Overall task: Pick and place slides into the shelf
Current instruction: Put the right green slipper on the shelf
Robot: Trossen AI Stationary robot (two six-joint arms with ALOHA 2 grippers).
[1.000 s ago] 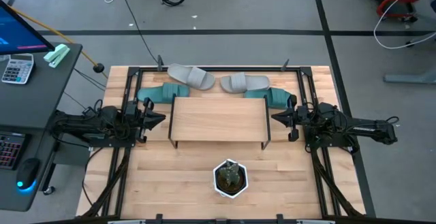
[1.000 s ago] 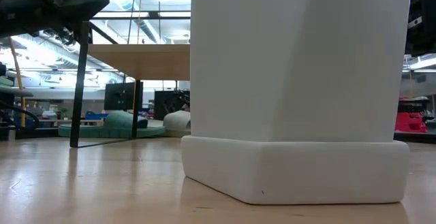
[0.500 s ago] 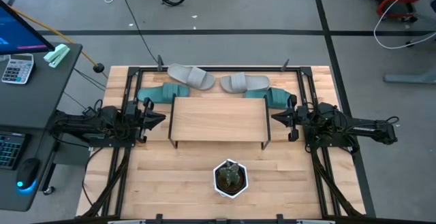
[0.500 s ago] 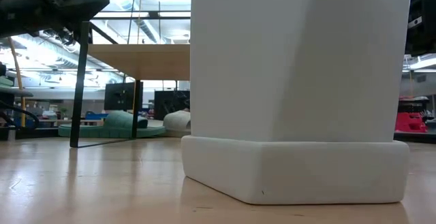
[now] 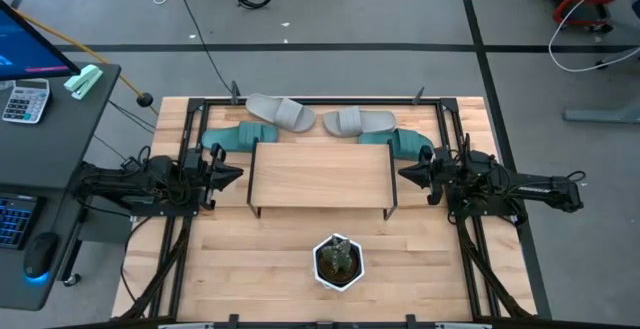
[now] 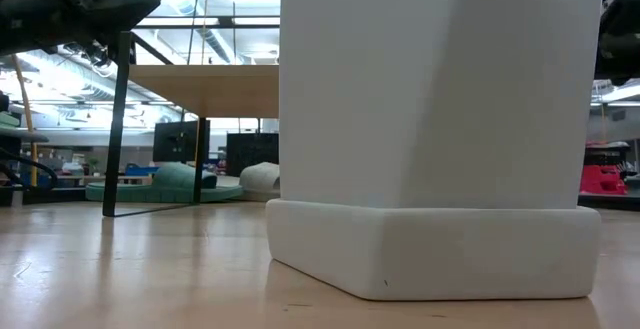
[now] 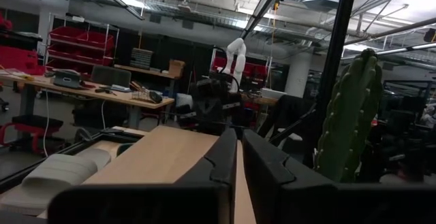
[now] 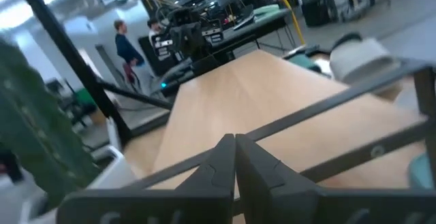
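The shelf (image 5: 320, 177), a light wood board on thin black legs, stands mid-table. Behind it, by the far edge, two grey slides (image 5: 280, 112) (image 5: 360, 122) lie on their soles. One teal slide (image 5: 238, 136) lies by the shelf's far-left corner, the other (image 5: 408, 143) by its far-right corner. My left gripper (image 5: 232, 175) hovers shut at the shelf's left end, my right gripper (image 5: 408, 174) shut at its right end; both point at the shelf. In the left wrist view the shut fingers (image 7: 238, 157) face the board (image 7: 170, 157) and a grey slide (image 7: 61, 173).
A white pot with a cactus (image 5: 337, 260) stands near the table's near edge and fills the low view (image 6: 440, 129). A black frame (image 5: 300, 100) runs round the table. A desk with a calculator (image 5: 25, 100) is off the left side. People (image 8: 126, 47) stand in the room beyond.
My right gripper has stirred slightly beside the shelf's right end, staying shut. The left arm, the shelf and the slides have kept still.
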